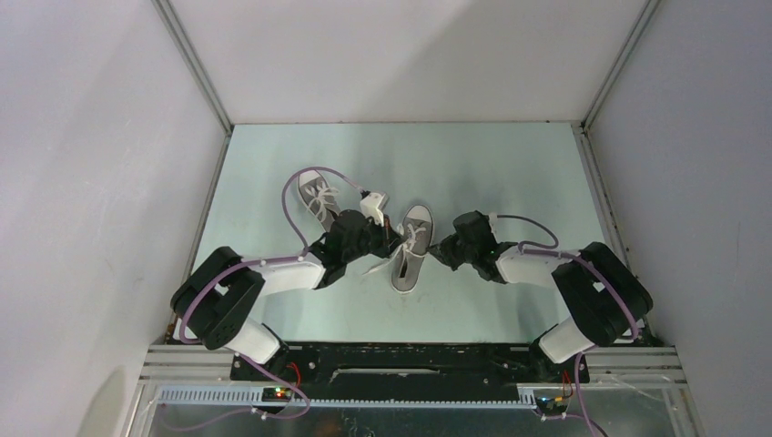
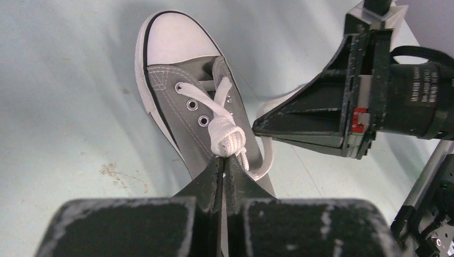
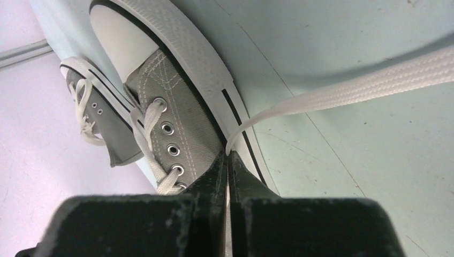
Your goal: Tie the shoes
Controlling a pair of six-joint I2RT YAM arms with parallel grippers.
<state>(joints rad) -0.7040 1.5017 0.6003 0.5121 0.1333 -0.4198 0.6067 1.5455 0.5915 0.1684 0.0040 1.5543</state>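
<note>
Two grey shoes with white toe caps lie on the table. One shoe (image 1: 411, 248) is in the middle between both arms and the other shoe (image 1: 317, 195) lies further back left. My left gripper (image 1: 397, 239) is shut on a white lace (image 2: 227, 137) right below a bunched knot over the middle shoe (image 2: 184, 80). My right gripper (image 3: 228, 156) is shut on the other white lace (image 3: 348, 91), at the sole edge of that shoe (image 3: 176, 107). This lace runs off to the upper right. The second shoe (image 3: 101, 115) shows behind, its laces tied.
The pale green table (image 1: 492, 173) is closed in by white walls at the back and on both sides. My right gripper's black body (image 2: 321, 118) hangs close beside the left one. Purple cables loop over both arms.
</note>
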